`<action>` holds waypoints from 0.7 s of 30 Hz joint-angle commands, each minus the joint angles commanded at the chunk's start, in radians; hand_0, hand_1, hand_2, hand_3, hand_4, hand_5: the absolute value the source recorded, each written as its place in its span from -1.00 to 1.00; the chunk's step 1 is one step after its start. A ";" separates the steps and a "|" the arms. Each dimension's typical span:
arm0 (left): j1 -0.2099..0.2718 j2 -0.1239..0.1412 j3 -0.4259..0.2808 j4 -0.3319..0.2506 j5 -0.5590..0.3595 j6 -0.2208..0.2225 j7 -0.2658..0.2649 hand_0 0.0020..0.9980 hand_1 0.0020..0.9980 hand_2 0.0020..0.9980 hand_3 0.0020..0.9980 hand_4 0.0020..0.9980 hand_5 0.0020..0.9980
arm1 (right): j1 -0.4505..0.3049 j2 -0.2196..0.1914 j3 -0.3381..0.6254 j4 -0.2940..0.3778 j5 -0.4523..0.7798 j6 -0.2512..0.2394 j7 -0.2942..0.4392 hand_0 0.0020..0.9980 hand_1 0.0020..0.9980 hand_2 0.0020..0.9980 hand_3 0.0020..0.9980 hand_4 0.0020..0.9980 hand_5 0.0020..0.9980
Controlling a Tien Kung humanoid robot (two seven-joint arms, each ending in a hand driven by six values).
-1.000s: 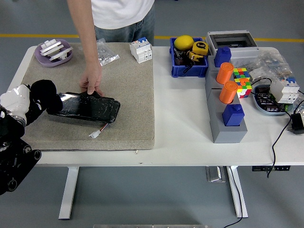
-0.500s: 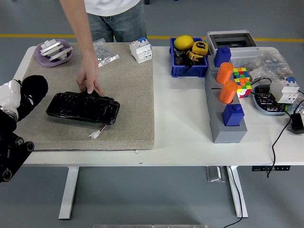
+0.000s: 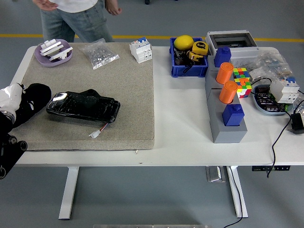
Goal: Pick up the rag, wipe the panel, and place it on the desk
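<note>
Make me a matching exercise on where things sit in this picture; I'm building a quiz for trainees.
Things:
1. black panel
2. yellow ball
3. colourful cube
4. purple dish

Places:
A. far left corner of the mat
B. in the blue bin
C. right of the orange cylinders
D. on the mat, near the left hand

Pairs: 1-D, 2-B, 3-C, 4-A

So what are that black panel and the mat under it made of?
The panel looks like glossy glass or plastic: it throws bright glints. The mat seems a coarse felt or foam pad: dull beige, speckled, thick at its edges. Neither is certain by sight alone.
</note>
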 joint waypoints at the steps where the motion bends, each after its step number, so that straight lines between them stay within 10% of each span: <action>1: 0.001 0.000 0.000 -0.004 0.000 -0.005 0.003 0.35 0.39 0.25 0.15 0.32 -1.00 | 0.001 0.000 0.000 0.000 0.000 0.000 0.000 0.50 0.25 0.25 0.12 0.84 -0.15; 21: 0.030 0.014 -0.042 -0.115 0.052 -0.067 0.110 0.48 0.51 0.56 0.15 0.51 -1.00 | 0.003 0.002 -0.002 -0.008 0.006 -0.001 0.000 0.50 0.25 0.24 0.12 0.83 -0.16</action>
